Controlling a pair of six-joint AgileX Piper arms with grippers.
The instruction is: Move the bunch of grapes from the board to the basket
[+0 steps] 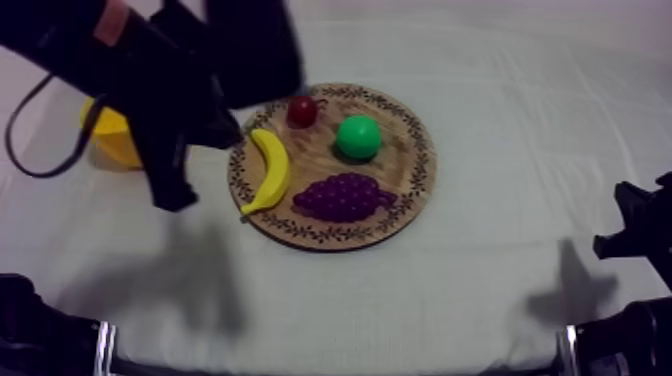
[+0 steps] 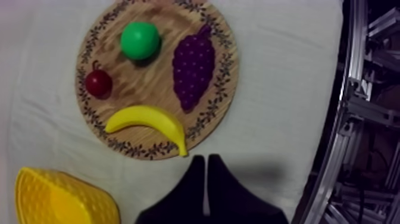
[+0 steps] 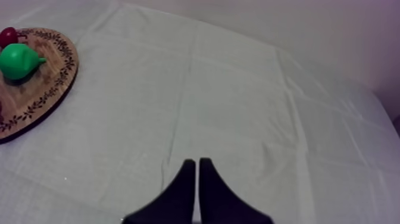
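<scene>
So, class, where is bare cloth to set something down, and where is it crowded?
Free: the grey-white cloth between the round wooden board with patterned rim and the right gripper, and the strip between board and near table edge. Crowded: the board, bearing four toy fruits, and the gap to the yellow basket, where the left gripper hangs.

This is a robotics lab test cell. A silver slotted aluminium-profile frame (image 2: 355, 53) borders the tabletop (image 1: 480, 290), which is covered by a plain grey-white cloth (image 3: 238, 119).
</scene>
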